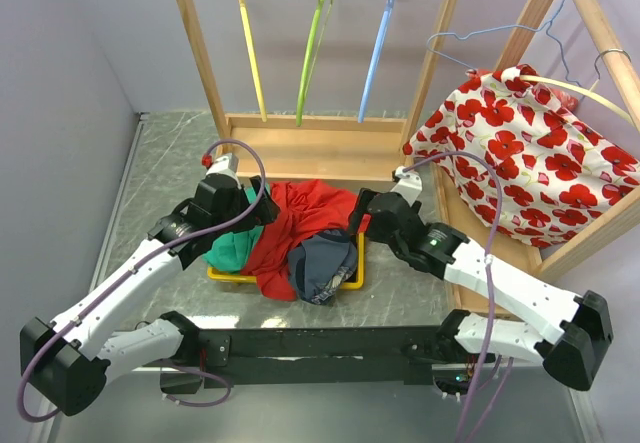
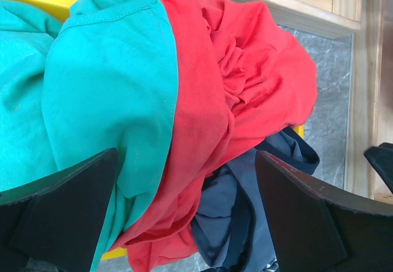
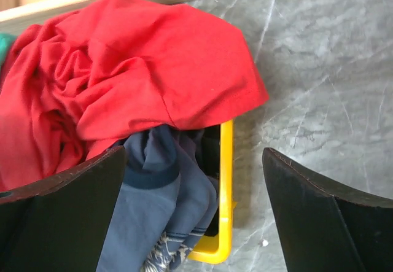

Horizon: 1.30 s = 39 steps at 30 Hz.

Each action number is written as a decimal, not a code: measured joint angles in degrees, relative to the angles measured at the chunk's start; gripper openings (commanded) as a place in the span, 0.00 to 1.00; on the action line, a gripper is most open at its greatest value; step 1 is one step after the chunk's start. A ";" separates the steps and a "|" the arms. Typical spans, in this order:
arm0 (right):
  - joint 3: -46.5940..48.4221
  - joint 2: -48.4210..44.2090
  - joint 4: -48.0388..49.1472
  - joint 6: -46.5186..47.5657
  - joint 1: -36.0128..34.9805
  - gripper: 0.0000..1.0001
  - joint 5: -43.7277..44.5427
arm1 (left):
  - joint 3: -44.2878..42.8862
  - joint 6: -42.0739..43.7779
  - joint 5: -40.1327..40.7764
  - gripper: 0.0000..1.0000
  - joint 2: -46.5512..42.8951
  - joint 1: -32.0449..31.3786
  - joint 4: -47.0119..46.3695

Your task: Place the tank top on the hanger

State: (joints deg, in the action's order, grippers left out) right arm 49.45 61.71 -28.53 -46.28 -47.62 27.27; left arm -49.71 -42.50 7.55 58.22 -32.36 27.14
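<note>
Partly covered, tank top [image 1: 322, 261] lies beneath red garment [image 1: 300, 218] (in yellow tray [image 1: 360, 265])

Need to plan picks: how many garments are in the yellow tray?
3: green garment left, red garment middle, tank top near right, partly under the red. Others may be hidden beneath.

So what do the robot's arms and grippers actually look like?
The left arm and the right arm have white link shells with chunky black joint housings, mounted on a black base bar. A purple cable loops along each. The left gripper and right gripper have broad, wedge-shaped black fingers.
</note>
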 measured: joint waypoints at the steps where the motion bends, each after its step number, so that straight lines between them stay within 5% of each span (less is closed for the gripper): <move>1: -0.55 -0.98 0.76 1.25 0.00 1.00 -0.39 | 0.00 -0.17 0.04 0.99 0.00 0.00 -0.02; 10: -2.45 -4.57 6.21 8.09 0.00 1.00 -7.28 | -0.02 1.01 0.04 0.99 -0.17 -0.66 -0.26; 21: -9.79 -7.61 14.86 11.28 0.00 0.89 -18.03 | -2.16 0.66 3.98 0.99 3.65 -12.50 -1.16; 33: -10.58 1.97 20.83 9.88 -0.63 0.82 -22.16 | -2.10 -2.97 4.66 0.99 6.95 -14.03 -1.60; 36: -10.58 4.72 21.18 9.46 -1.79 0.68 -22.23 | -2.10 -3.61 5.20 0.99 7.54 -14.03 -1.53; 39: -10.27 6.58 20.87 9.14 -2.60 0.40 -22.03 | -2.10 -3.93 5.92 0.99 7.69 -14.03 -1.53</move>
State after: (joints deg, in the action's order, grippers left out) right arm 39.18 68.29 -7.66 -37.15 -50.22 5.23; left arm -51.81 -46.44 13.47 65.91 -46.39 25.61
